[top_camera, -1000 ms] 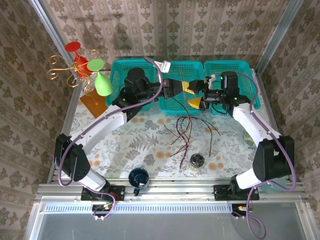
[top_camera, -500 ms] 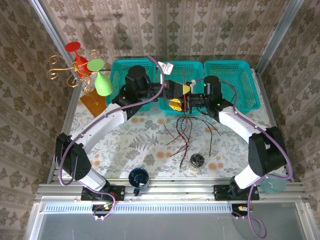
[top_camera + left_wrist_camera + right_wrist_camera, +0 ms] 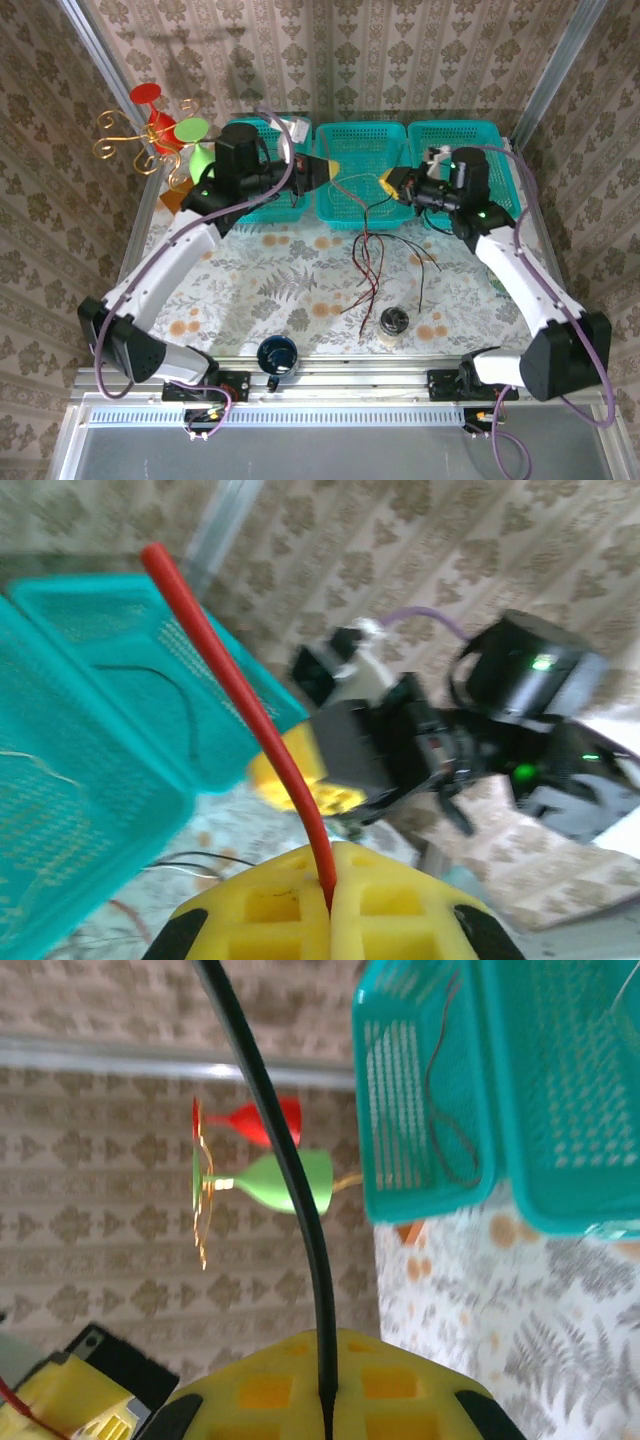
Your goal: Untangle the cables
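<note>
The cables are thin dark red, black and pale wires hanging in a loose bunch from between my two grippers down onto the floral table. My left gripper is shut on a red cable, pinched between its yellow fingers. My right gripper is shut on a black cable, clamped between its yellow fingers. Both grippers hover above the front rim of the middle teal basket, a short gap apart, tips facing each other.
Teal baskets stand at the back left and back right. A wire stand with red and green cups is at the far left. A dark blue mug and a small jar sit near the front edge.
My right gripper has closed on the black cable. The two grippers have then drawn apart, left going left and right going right, lifting the wires.
</note>
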